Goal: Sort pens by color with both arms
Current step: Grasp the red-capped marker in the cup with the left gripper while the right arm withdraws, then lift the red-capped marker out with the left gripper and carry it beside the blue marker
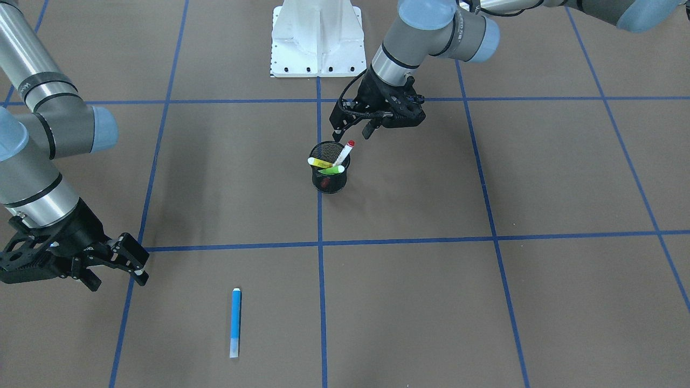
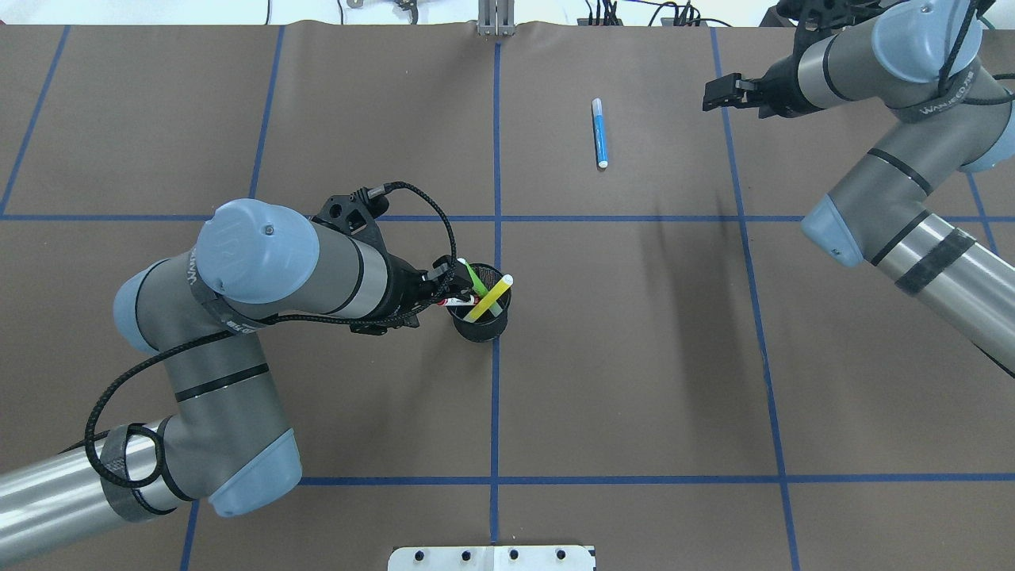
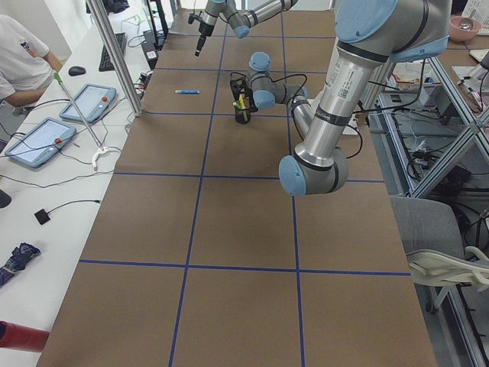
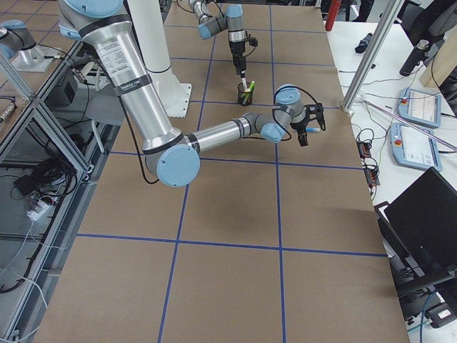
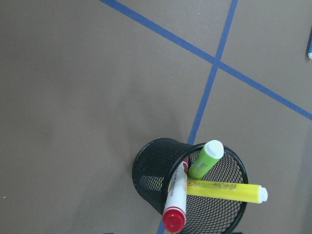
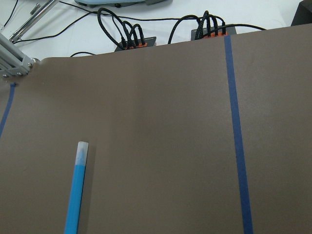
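A black mesh cup (image 1: 329, 182) stands at the table's middle and holds three pens: red with a white label (image 1: 345, 152), yellow (image 1: 319, 162) and light green (image 1: 332, 170). The left wrist view shows the red pen (image 5: 176, 200), the green (image 5: 206, 158) and the yellow (image 5: 224, 190) in the cup (image 5: 156, 170). My left gripper (image 1: 353, 130) is open and empty, just above the red pen's cap. The blue pen (image 1: 235, 322) lies flat on the table and also shows in the right wrist view (image 6: 77, 195). My right gripper (image 1: 121, 272) is open and empty, above the table beside the blue pen.
The white pedestal base (image 1: 316, 37) stands at the robot's edge of the table. Blue tape lines (image 1: 319, 242) divide the brown surface into squares. Cables and plug boxes (image 6: 131, 41) lie past the far edge. An operator's desk with tablets (image 3: 84, 103) runs alongside.
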{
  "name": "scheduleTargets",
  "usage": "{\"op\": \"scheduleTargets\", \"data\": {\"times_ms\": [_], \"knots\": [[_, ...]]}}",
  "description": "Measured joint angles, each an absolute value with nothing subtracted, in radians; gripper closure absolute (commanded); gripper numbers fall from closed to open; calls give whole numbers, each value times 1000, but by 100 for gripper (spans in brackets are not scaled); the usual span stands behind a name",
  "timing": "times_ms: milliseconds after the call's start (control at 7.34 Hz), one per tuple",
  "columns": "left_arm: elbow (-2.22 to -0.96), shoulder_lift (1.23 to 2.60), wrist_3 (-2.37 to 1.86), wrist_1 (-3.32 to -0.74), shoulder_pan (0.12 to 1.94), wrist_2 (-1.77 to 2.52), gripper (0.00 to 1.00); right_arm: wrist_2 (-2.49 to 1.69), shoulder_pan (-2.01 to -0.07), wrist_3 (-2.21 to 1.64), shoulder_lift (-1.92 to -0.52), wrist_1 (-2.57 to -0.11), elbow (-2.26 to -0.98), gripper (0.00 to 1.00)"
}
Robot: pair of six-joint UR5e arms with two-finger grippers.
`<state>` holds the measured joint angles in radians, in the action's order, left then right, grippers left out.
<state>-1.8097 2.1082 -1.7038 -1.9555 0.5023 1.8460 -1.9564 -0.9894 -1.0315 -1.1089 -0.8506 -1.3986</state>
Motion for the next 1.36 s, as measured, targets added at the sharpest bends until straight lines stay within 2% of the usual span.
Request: {"op": "scheduleTargets", "data": {"times_ms": [136, 272, 409, 681, 817, 1362], "knots": [[-1799, 2112, -1704, -1961, 501, 1833, 25, -1945, -989, -1028, -1111, -850, -1399, 0], [-1784, 2115, -1704, -1972, 501, 1826, 36, -1936, -988, -1027, -1114, -850, -1398, 0], [-1769, 2119, -1705, -1986, 501, 1824, 51, -1933, -987, -1026, -1116, -849, -1397, 0], [-1760, 2123, -1706, -1996, 501, 1823, 90, -1931, -986, -1015, -1118, -848, -1394, 0], [-1760, 2125, -1706, -1997, 501, 1822, 100, -1930, -986, -1008, -1118, -848, -1392, 0], [-1819, 2129, -1707, -1991, 510, 1823, 100, -1930, -986, -1002, -1118, -848, -1389, 0]]}}
